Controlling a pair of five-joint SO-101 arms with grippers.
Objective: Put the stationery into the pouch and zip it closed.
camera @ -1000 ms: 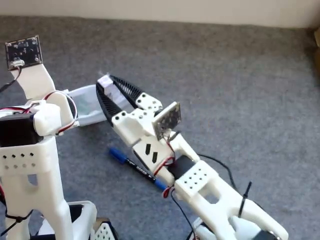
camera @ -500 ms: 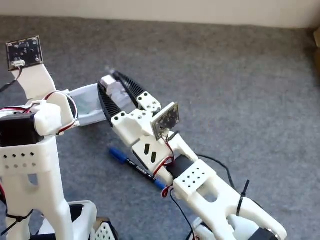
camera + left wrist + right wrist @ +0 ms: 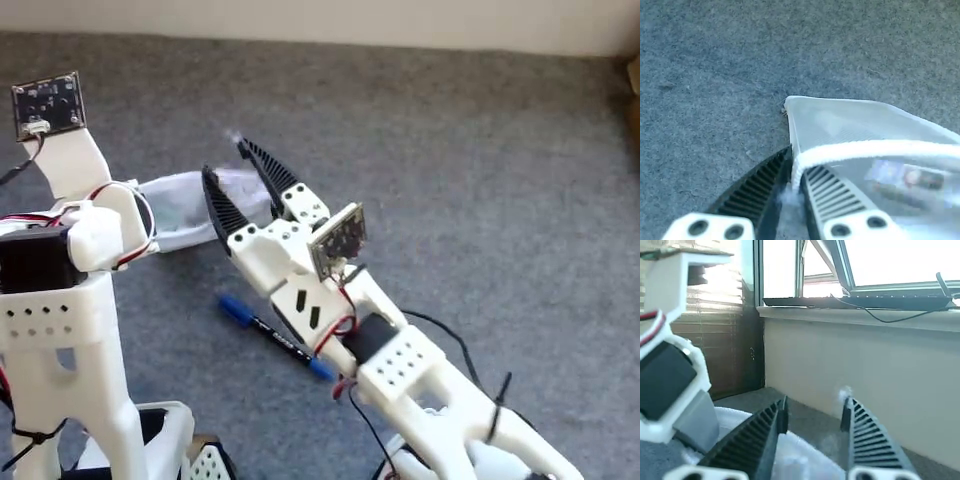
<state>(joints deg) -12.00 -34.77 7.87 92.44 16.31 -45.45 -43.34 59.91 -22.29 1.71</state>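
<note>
So the right gripper point(image 3: 226, 162) has popped partly open over the see-through white soft pouch point(image 3: 180, 208); left gripper point(image 3: 795, 162) pinches the pouch's rim.

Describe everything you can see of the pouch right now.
The pouch is a soft, translucent white bag with a thicker white band along its rim. It hangs above the grey carpet, stretched between the two arms. The left pincer is shut on its rim near one corner. The right pincer stands open over the other end; whether it touches is unclear. A small coloured item shows dimly through the wall.
</note>
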